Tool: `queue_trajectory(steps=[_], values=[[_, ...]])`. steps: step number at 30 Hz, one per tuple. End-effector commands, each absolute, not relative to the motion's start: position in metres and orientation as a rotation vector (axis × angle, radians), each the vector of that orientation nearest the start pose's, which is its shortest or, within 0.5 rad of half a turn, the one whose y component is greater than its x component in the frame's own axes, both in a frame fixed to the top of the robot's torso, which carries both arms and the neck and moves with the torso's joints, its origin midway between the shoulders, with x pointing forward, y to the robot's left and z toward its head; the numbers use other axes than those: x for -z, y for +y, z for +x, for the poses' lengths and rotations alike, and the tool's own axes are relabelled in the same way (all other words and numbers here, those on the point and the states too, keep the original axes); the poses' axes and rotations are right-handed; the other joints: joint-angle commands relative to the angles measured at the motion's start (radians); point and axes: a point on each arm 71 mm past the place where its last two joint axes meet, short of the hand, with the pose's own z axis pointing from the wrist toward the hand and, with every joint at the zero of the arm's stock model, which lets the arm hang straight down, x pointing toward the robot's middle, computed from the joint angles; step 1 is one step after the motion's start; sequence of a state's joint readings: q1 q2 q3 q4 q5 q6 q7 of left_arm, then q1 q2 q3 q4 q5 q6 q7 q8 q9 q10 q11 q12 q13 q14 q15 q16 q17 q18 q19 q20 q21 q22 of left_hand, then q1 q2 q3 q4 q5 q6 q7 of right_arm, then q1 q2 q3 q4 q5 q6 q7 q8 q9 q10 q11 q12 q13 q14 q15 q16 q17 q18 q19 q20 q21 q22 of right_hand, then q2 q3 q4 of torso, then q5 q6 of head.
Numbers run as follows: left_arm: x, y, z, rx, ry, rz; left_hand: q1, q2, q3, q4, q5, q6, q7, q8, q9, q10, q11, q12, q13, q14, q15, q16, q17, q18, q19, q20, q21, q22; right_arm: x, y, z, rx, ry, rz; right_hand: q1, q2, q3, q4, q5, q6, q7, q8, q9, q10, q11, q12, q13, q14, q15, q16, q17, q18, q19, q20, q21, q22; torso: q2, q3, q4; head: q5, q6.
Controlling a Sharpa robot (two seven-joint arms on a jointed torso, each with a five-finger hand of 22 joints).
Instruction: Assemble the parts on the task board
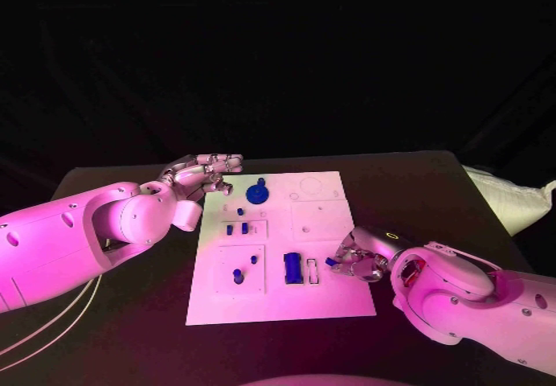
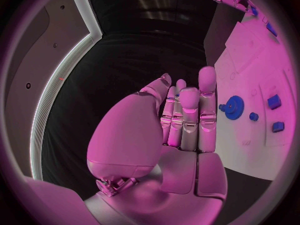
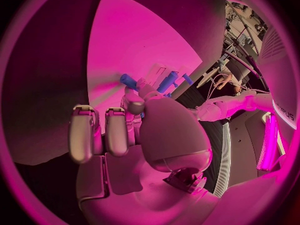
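— Which step is this?

— Seemingly a placement: the right robot hand (image 1: 357, 261) pinches a small blue plastic peg (image 1: 330, 261) over the right edge of the flat white task board (image 1: 325, 301) on the black counter (image 1: 104, 322), just beside the blue rectangular block (image 1: 293, 268) in its slot.

— And the left robot hand (image 1: 206, 173)?

— Released, fingers straight and together, hanging at the board's far left corner near the blue toothed gear (image 1: 256, 193).

— Next?

— Probably line the peg up with a free hole and lower it.
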State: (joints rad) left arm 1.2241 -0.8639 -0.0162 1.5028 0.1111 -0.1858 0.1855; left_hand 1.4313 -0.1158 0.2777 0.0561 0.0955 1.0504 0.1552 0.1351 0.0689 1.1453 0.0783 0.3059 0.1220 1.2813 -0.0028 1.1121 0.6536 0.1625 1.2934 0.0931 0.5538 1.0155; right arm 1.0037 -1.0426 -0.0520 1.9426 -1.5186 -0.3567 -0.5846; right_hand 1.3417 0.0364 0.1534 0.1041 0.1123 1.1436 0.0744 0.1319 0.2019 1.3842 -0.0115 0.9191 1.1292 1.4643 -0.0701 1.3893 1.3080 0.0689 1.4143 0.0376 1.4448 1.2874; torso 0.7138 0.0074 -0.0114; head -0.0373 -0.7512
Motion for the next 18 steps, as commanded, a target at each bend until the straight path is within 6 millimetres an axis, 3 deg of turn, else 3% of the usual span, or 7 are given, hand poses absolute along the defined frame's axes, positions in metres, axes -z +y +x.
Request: queue_trajectory(steps=[1,12,18], values=[[0.173,0.216,0.496,1.594,1.588,-1.296,0.004,0.001,-0.003,-0.002,-0.001,-0.004,0.001,0.001,-0.001,-0.004,0.001,0.006,0.001,-0.007,0.001,-0.001,-0.001,0.009,-0.005,0.005,-0.003,-0.001,0.238,-0.201,0.367,-0.479,1.961,0.200,-0.016,-0.007,0.012,0.007,0.015,0.015,-0.008,0.003,0.007,0.009,-0.001,0.010,0.007,0.060,-0.008,0.000,0.002,-0.006,0.001,-0.004,-0.003,-0.001,-0.001,-0.0008,-0.0005,0.001,0.001],[0.173,0.216,0.496,1.595,1.590,-1.296,0.004,0.001,-0.003,-0.002,-0.001,-0.004,0.001,0.001,-0.001,-0.004,0.001,0.006,0.001,-0.007,0.001,-0.001,-0.001,0.009,-0.005,0.005,-0.003,-0.001,0.243,-0.191,0.368,-0.521,2.010,0.246,-0.091,-0.048,0.023,0.056,0.097,0.029,-0.011,0.007,0.015,0.021,-0.003,0.032,0.025,0.062,-0.009,0.004,0.007,-0.007,0.005,-0.005,-0.001,0.005,0.000,-0.0002,-0.0004,0.005,-0.003],[0.173,0.216,0.496,1.595,1.592,-1.296,0.004,0.001,-0.003,-0.002,-0.001,-0.004,0.001,0.001,-0.001,-0.004,0.001,0.006,0.001,-0.007,0.001,-0.001,-0.001,0.009,-0.005,0.005,-0.003,-0.001,0.243,-0.185,0.369,-0.545,2.006,0.252,-0.106,-0.055,0.024,0.067,0.126,0.031,-0.011,0.007,0.018,0.022,-0.003,0.033,0.028,0.062,-0.009,0.004,0.007,-0.007,0.005,-0.006,-0.001,0.005,0.000,0.0007,0.0004,0.006,-0.002]])
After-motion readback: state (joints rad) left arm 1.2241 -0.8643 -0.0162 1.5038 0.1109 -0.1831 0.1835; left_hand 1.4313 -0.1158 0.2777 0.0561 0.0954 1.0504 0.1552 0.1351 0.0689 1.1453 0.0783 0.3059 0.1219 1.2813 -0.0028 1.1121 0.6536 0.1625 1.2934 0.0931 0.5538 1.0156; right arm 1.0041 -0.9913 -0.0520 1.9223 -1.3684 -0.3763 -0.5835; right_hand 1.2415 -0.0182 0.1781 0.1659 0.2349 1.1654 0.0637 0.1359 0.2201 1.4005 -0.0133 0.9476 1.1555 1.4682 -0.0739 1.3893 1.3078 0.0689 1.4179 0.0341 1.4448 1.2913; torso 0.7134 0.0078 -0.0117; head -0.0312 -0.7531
